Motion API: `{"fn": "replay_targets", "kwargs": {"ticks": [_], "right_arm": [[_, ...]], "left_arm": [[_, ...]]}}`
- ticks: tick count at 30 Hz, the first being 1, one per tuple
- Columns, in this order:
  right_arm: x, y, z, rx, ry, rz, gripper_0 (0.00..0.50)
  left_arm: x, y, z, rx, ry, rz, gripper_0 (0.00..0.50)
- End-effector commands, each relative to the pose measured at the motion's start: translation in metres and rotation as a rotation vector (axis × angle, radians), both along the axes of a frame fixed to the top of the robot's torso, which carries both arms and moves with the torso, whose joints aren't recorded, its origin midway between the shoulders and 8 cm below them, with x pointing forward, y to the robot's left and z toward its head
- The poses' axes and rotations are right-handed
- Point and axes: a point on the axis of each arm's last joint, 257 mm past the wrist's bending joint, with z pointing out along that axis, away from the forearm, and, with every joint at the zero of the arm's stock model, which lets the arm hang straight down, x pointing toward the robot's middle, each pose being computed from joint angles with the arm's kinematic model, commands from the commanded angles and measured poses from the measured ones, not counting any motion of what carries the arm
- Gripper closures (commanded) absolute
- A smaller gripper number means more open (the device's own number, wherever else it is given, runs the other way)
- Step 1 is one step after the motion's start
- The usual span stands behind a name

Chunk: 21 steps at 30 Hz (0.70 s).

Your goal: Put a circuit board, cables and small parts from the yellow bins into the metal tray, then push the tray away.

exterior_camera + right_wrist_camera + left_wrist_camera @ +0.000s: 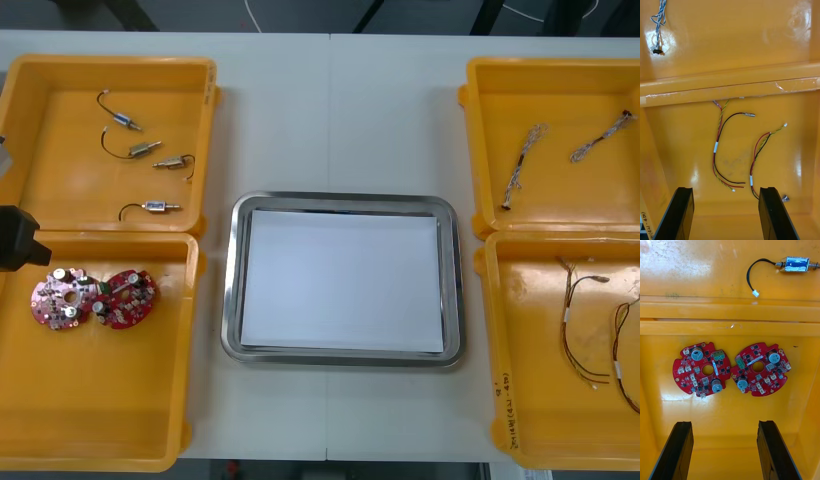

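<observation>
Front: four yellow bins point(110, 62), metal tray point(232, 280) between them. Far left, four small metal parts point(145, 149); near left, two circuit boards point(125, 298).
Right wrist: my right gripper point(726, 189) wide, two red and yellow cables point(718, 150) ahead.
Left wrist: my left gripper point(724, 423) wide, both circuit boards ahead.

A metal tray point(345, 199), shiny at the rim and white inside, is sitting flat between the two pairs of yellow bins point(110, 70). Two round red circuit boards point(62, 300) point(126, 297) are lying face up, just beside each other, at the far end of the near left bin point(100, 400). Four small metal parts point(125, 122) point(143, 149) point(172, 161) point(155, 207), each trailing a curled black lead, are lying scattered in the far left bin point(60, 180). Two twisted blue and white cables point(522, 165) point(600, 137) are lying slantwise and apart in the far right bin point(560, 100). Two bundles of red and yellow cables point(575, 320) point(628, 355), loosely curved and banded with white tags, are lying in the near right bin point(540, 400).
</observation>
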Motion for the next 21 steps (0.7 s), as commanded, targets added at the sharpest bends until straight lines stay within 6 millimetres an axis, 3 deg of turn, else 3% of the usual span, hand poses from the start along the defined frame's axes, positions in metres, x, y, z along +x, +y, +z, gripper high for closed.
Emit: {"fn": "replay_targets", "kwargs": {"ticks": [1,21], "right_arm": [[-0.0025,-0.0015,0.0053,0.003,-0.022,-0.025,0.0],[-0.0025,-0.0015,0.0053,0.003,-0.022,-0.025,0.0]], "left_arm": [[-0.0042,0.0147,0.014,0.061,-0.021,-0.027,0.0],[-0.0042,0.0147,0.014,0.061,-0.021,-0.027,0.0]]}}
